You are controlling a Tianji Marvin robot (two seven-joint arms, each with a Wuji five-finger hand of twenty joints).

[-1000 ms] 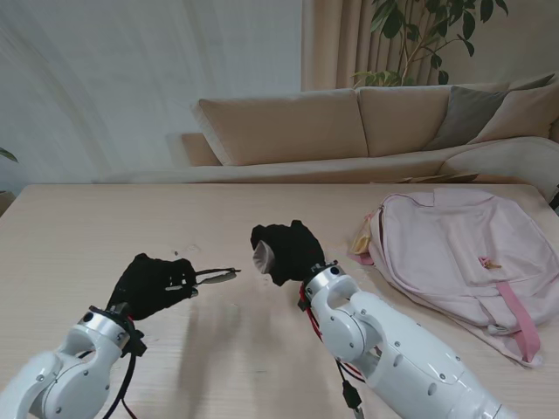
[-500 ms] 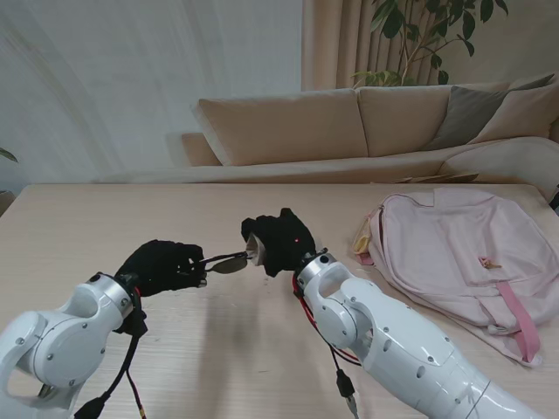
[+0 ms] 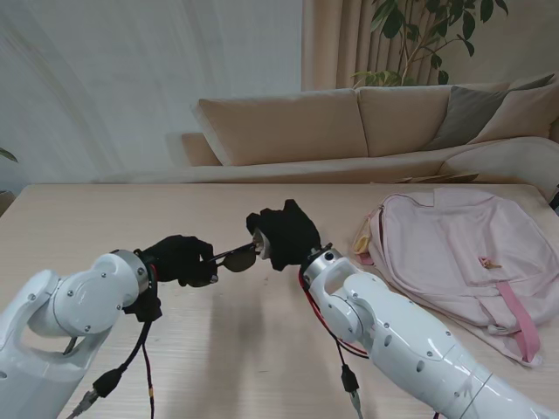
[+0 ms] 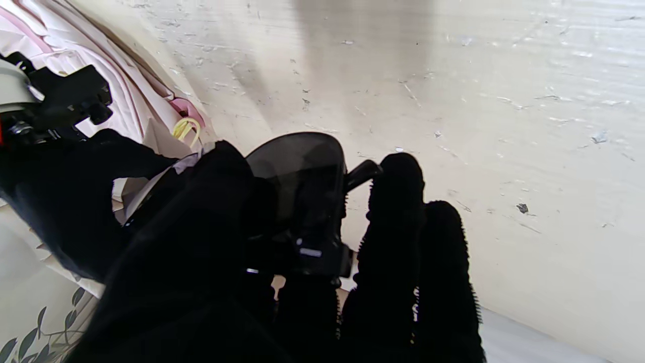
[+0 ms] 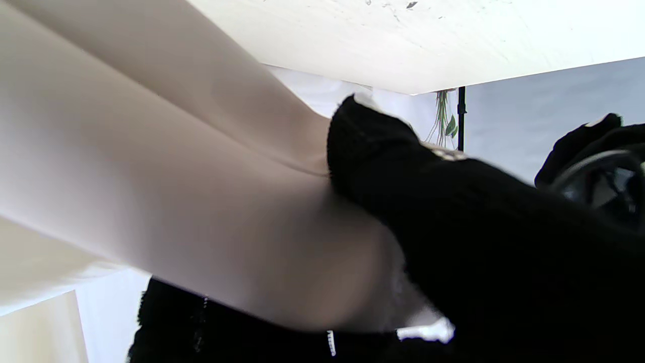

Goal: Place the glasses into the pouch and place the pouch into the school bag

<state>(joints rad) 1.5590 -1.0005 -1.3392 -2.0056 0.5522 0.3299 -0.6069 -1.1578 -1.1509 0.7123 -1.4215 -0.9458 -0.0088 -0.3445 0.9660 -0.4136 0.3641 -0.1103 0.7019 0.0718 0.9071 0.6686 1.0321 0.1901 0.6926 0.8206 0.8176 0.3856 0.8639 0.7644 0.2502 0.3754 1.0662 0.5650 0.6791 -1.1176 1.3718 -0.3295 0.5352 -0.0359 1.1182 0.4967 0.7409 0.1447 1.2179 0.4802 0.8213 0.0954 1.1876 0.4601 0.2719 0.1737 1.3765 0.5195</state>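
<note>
Left hand [image 3: 179, 259] — glasses [image 3: 234, 260] (dark) gripped

Bright, even daylight; soft shadows on the table [image 3: 218, 349]; right wrist view blurred.

both hands [image 3: 181, 259] [image 3: 284, 234] closed, meeting at centre.

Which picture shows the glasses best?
The left wrist view: a dark lens of the glasses fills its middle, held in the left hand. The stand view shows them small between both hands; the right wrist view catches only a blurred edge.
</note>
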